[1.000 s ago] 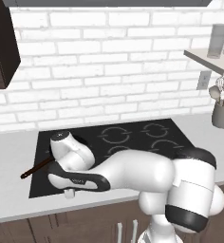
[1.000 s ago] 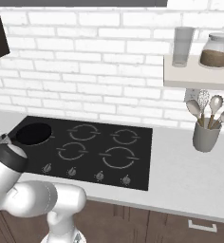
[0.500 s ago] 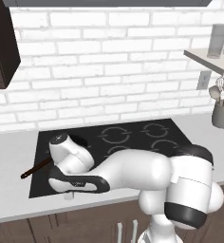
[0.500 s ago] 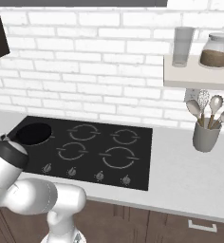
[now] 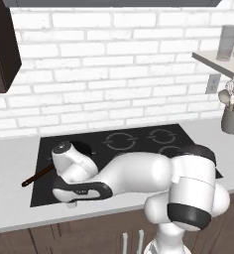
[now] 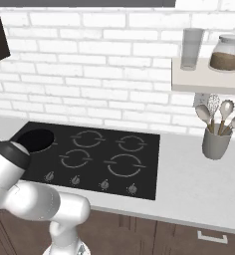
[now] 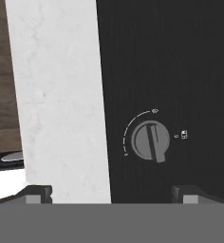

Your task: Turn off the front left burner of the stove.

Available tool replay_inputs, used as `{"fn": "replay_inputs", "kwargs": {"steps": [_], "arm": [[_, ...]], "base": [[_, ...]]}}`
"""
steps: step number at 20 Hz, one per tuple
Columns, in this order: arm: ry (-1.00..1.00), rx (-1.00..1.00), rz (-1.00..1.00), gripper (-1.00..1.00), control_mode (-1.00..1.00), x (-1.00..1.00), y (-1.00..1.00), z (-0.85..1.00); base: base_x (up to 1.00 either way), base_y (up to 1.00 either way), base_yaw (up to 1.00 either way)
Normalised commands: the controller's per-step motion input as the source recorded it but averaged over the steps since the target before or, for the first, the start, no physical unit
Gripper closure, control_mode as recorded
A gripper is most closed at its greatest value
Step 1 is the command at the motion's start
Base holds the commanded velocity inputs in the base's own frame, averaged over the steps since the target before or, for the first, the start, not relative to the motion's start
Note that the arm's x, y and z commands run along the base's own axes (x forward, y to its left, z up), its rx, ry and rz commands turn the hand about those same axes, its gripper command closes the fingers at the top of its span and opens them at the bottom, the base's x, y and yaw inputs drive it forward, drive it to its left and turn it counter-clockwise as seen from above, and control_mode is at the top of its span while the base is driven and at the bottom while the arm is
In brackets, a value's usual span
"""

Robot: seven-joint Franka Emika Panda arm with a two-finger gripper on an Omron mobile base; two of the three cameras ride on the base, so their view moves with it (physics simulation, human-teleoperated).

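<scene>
The stove (image 6: 139, 172) is a flat black glass cooktop with grey burner rings (image 6: 75, 158) and a row of small grey knobs (image 6: 50, 175) along its front. In the hand view one round grey knob (image 7: 151, 141) with a raised bar sits on the black glass, just beyond the fingertips (image 7: 190, 192) and nearer the right-hand one. My gripper (image 7: 111, 194) is open, its jaws wide apart and touching nothing. In the left base view my gripper (image 5: 72, 202) points down over the stove's (image 5: 139, 141) front left corner.
A dark pan (image 6: 35, 139) sits on the stove's left side, and its brown handle (image 5: 34, 176) sticks out left past my arm. White counter (image 7: 61, 95) borders the glass. A grey utensil holder (image 6: 216, 142) stands right, below a shelf (image 6: 209, 82) with a jar.
My hand has barely shifted over the stove's front left corner. Nothing else has moved.
</scene>
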Motion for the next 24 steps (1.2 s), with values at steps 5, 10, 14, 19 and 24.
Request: {"fn": "replay_inputs", "kwargs": {"steps": [5,10,14,19,24], "arm": [[0.00,0.00,0.00,-1.00,-1.00,0.14,0.03,-0.03],[0.00,0.00,0.00,-1.00,-1.00,0.00,0.11,-0.13],[-0.02,0.00,0.00,-1.00,-1.00,0.08,0.01,-0.10],[-0.02,0.00,0.00,-1.00,-1.00,0.18,0.05,-0.10],[-0.01,0.00,0.00,-1.00,-1.00,0.15,0.10,-0.15]], "base": [[0.00,0.00,0.00],[0.00,0.00,0.00],[0.00,0.00,0.00],[0.00,0.00,0.00],[0.00,0.00,0.00]]}}
